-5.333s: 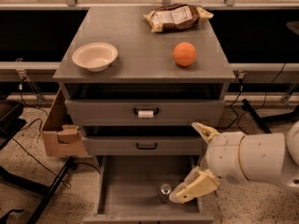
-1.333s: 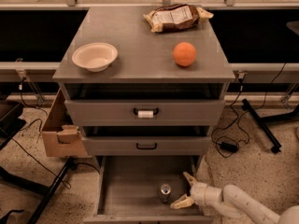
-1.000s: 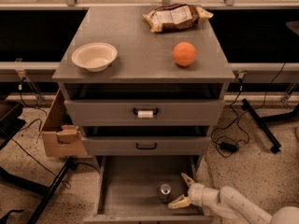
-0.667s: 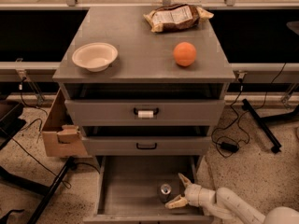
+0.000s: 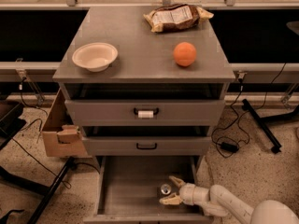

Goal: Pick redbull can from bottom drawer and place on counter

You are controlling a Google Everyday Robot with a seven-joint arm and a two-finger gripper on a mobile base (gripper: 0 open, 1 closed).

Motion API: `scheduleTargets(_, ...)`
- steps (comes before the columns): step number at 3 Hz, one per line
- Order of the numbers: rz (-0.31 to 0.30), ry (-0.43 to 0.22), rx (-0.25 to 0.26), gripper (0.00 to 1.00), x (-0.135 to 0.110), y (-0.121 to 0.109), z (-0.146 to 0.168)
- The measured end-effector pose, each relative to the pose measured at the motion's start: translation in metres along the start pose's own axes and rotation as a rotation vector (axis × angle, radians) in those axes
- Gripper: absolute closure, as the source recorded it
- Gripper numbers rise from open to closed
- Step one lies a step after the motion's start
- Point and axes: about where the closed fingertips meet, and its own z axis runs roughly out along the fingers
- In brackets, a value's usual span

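Reach into the bottom drawer [image 5: 124, 188], pulled open at the lower centre of the frame: the robot's gripper [image 5: 167, 190] sits low in the tray's right half, its two pale fingers [image 5: 176, 181] spread apart on either side of the redbull can [image 5: 165, 189]. The can stands upright, its silver top catching the light, with nothing clamped on it yet.

By the look of it, this is the grasp step. The next move calls for the fingers to close squarely on the slim can without tipping it. After that comes a straight lift clear of the drawer front and up to the counter [image 5: 140, 41] in the upper half of the frame.

The count:
- **In the drawer:** one can.
- **On the counter:** one white bowl [image 5: 95, 56] at left, one orange ball [image 5: 185, 54] at right and one snack bag [image 5: 176, 17] at the back.
- **In the cabinet:** three drawers, the upper two [image 5: 145, 112] [image 5: 146, 146] with black handles.
- **At the cabinet's left side:** one cardboard box [image 5: 58, 134].
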Motion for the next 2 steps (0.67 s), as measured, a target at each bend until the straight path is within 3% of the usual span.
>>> scheduleTargets(1, 0.02, 0.024, -0.029, 0.41, 0.005, 0.007, 0.003)
scheduleTargets(2, 0.081, 0.075, -0.082, 0.65, 0.006, 0.017, -0.001)
